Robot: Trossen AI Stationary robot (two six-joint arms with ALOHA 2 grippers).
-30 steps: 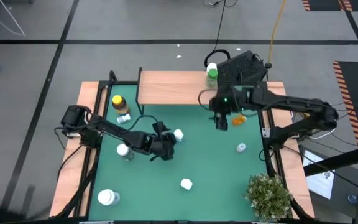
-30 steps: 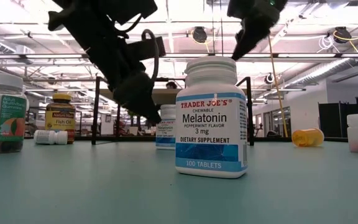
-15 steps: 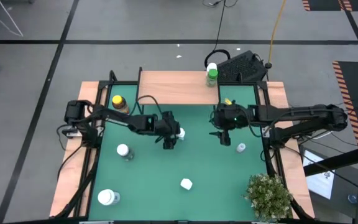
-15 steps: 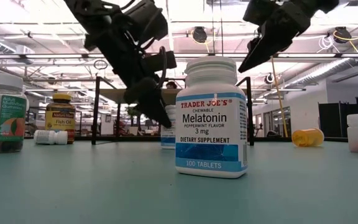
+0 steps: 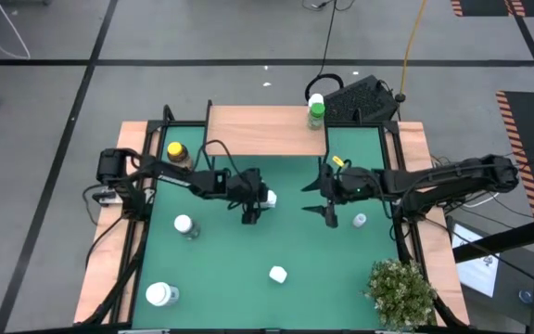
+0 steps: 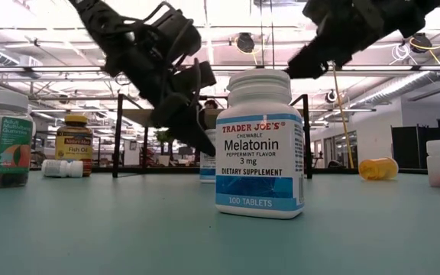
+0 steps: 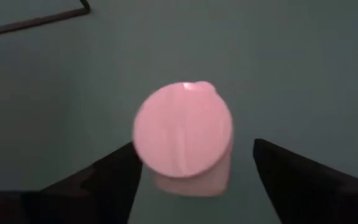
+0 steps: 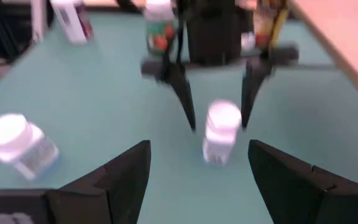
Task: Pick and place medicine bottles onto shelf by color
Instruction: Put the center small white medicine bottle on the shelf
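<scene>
My left gripper (image 5: 252, 208) (image 7: 194, 146) is open and points down over a small white bottle (image 5: 267, 198) (image 7: 183, 127) (image 8: 222, 127) standing upright mid-table. One finger stands on each side of its cap, with a gap to each in the right wrist view. My right gripper (image 5: 319, 202) (image 8: 199, 144) is open and empty. It hangs above the table to the right of that bottle and points toward it. The shelf (image 5: 258, 130) stands at the far edge and carries a green-capped bottle (image 5: 316, 113). An amber bottle with a yellow cap (image 5: 176, 153) stands at the far left.
Other white bottles stand at the near middle (image 5: 277, 275) (image 6: 260, 141), left (image 5: 184, 224), near left (image 5: 160, 295) and right (image 5: 360, 220). An amber bottle (image 6: 378, 168) lies on its side in the low view. A leafy plant (image 5: 401, 292) fills the near right corner.
My left gripper has moved toward the table's far right and come over the white bottle, fingers now on either side of it. My right gripper has come away from the shelf toward the near edge and tipped from pointing down to pointing toward the table's left.
</scene>
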